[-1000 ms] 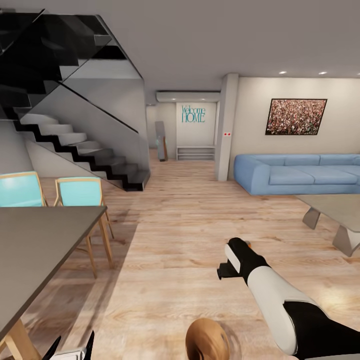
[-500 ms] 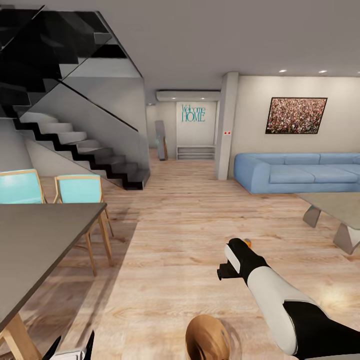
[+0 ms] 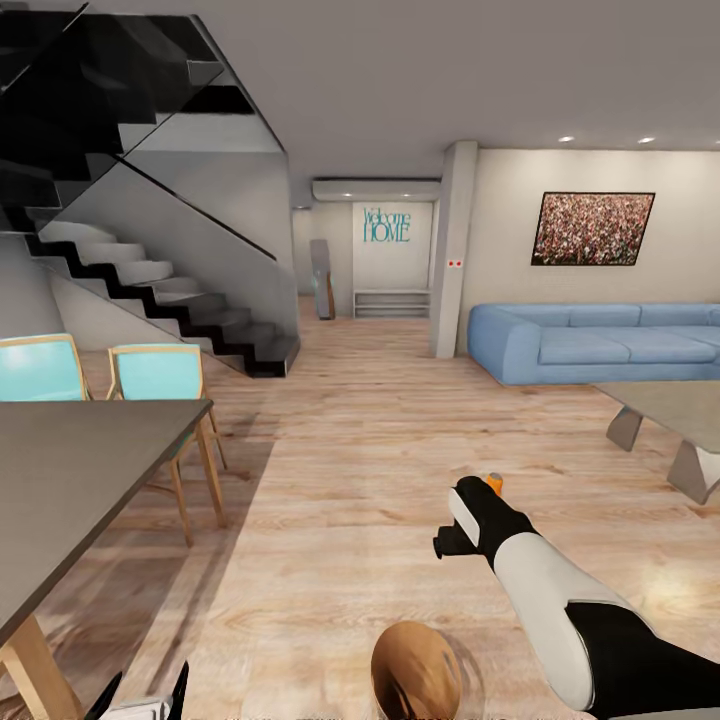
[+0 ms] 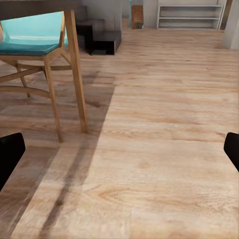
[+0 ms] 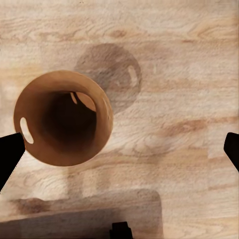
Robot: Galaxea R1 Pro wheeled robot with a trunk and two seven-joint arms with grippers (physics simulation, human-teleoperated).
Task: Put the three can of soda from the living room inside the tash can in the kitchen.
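Head view: the right arm reaches forward and down over the wood floor, and an orange soda can peeks out past the wrist; the right end effector itself is hidden behind the black wrist, so its opening cannot be told from here. At the lower edge, two dark fingertips of the left end effector stand spread apart, with nothing between them. The trash can sits on the floor at the bottom edge, close in front of the robot, showing its coppery-brown inside. To the left, a grey desk juts in with two turquoise chairs behind it; on the right are a long blue sofa and a low table. A broad strip of bare floor runs between them toward the black staircase and the far wall.

Left wrist view: the fingertips show at either edge — wide apart, holding nothing — over bare floor, with a chair leg nearby.

Right wrist view: the camera looks straight down into the trash can, round and brown inside, with no orange shape within. The dark fingertips sit at either edge, well apart; no can shows between them here.
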